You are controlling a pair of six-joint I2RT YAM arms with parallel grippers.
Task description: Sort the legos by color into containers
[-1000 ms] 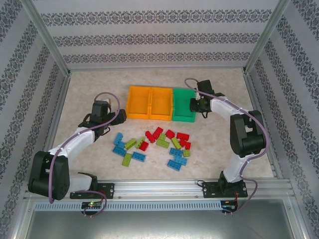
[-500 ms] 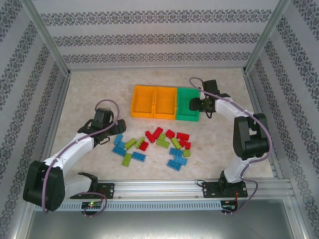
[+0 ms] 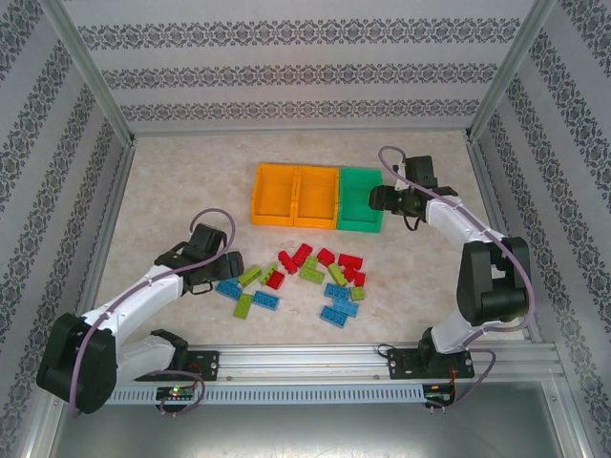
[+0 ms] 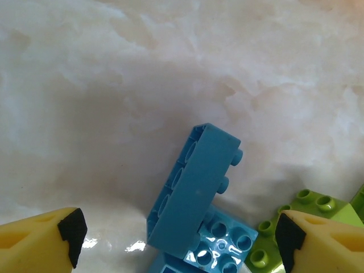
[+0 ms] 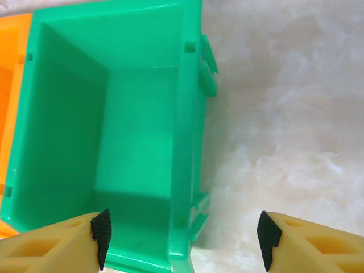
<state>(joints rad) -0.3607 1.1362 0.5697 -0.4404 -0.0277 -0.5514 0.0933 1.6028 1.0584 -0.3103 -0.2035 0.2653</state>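
Observation:
Red (image 3: pixel 296 258), sky blue (image 3: pixel 339 303) and lime green (image 3: pixel 250 276) legos lie scattered on the table in front of the bins. Two orange bins (image 3: pixel 256 196) (image 3: pixel 316 173) and a green bin (image 3: pixel 358 173) stand in a row, all looking empty. My left gripper (image 3: pixel 225 266) is open at the pile's left end. In the left wrist view its fingers flank a blue brick lying on its side (image 4: pixel 193 187), which rests on a stud-up blue brick (image 4: pixel 227 239) beside a lime brick (image 4: pixel 301 210). My right gripper (image 5: pixel 183 239) is open, straddling the green bin's right wall (image 5: pixel 190 142).
Grey metal frame posts and patterned walls close in the table on three sides. A rail (image 3: pixel 305 361) runs along the near edge between the arm bases. Bare marbled table (image 3: pixel 181 181) lies left of the bins and right of the green bin (image 3: pixel 430 258).
The left gripper pulled back from the left orange bin toward me, to the pile's left end. The row of bins shifted slightly right. The right gripper slid right along the green bin.

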